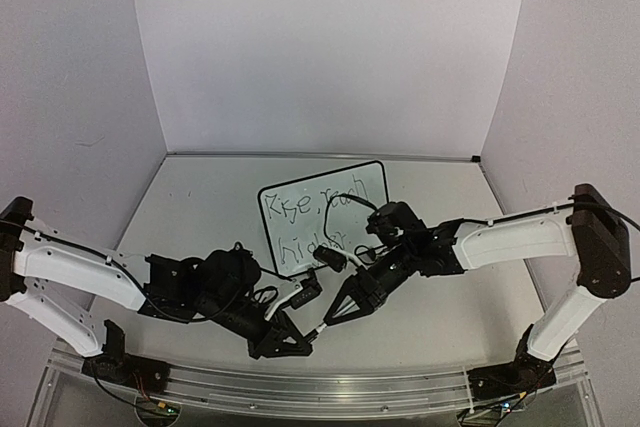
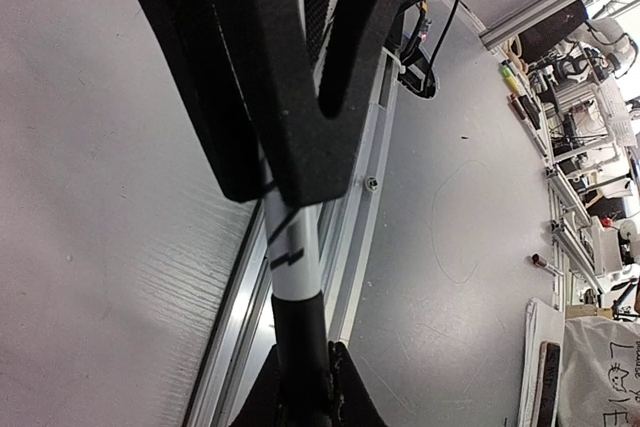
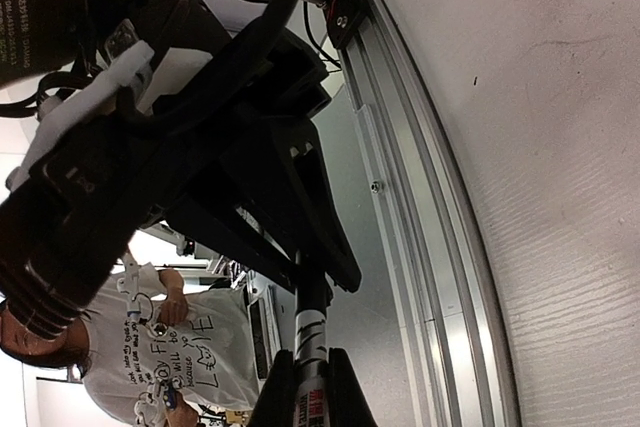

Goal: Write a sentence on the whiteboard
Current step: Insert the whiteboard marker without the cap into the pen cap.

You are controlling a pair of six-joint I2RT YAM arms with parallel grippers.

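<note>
The whiteboard (image 1: 362,181) lies flat mid-table, tilted slightly, and carries the sentence (image 1: 312,215) in thin dark handwriting on two lines. In front of it the two grippers meet tip to tip over the near table. A marker (image 1: 320,326) spans between them. My left gripper (image 1: 298,333) is shut on its black cap end (image 2: 300,347). My right gripper (image 1: 338,315) is shut on the white barrel (image 3: 314,332). In the left wrist view the right gripper's fingers (image 2: 290,97) close over the barrel's far end. In the right wrist view the left gripper's fingers (image 3: 300,197) cover the cap.
An aluminium rail (image 1: 320,387) runs along the table's near edge, just under both grippers. White backdrop walls (image 1: 330,47) enclose the table's back and sides. Beyond the edge are a person in a printed white T-shirt (image 3: 170,347) and a cluttered workbench (image 2: 590,197).
</note>
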